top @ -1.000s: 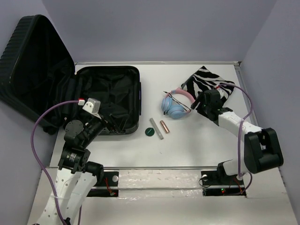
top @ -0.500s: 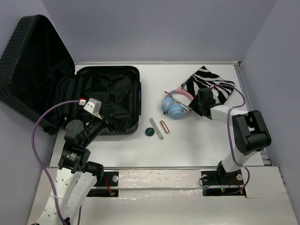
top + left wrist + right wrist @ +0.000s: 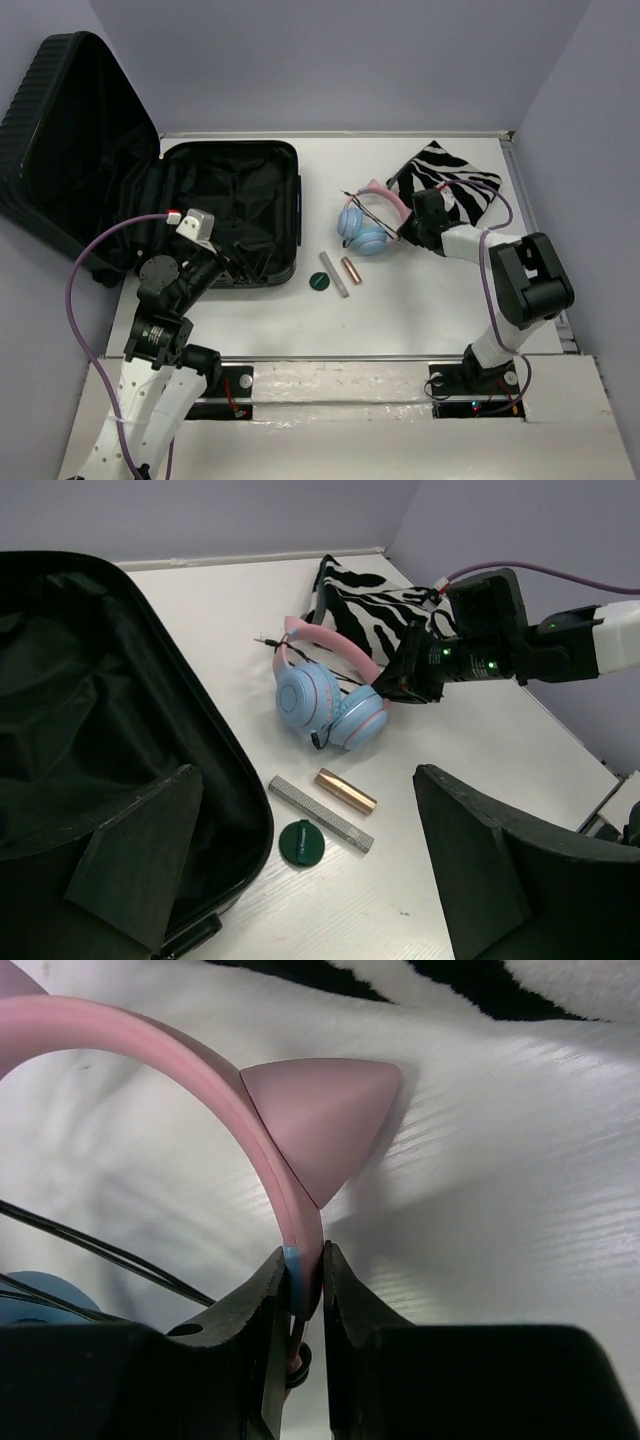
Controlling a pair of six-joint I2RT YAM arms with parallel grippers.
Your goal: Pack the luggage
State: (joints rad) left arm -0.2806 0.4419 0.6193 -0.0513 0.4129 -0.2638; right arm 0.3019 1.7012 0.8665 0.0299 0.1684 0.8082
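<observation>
From above, the suitcase [image 3: 230,205] lies open at the far left of the table [image 3: 420,320]. Its lid is tipped back toward the left wall and its black lining shows. The left gripper [image 3: 235,266] hangs at its near edge. To its right are blue-and-pink headphones [image 3: 360,228], touching a zebra-striped cloth [image 3: 447,178]. The right gripper [image 3: 404,229] meets their band, though its jaws are hard to make out from here. Nearer lie a green disc [image 3: 319,281], a grey bar [image 3: 335,274] and a copper tube [image 3: 351,270].

The left wrist view shows the left fingers spread wide, with nothing between them.

The right wrist view shows the jaws pinched on the pink band, just below a pointed pink ear.
</observation>
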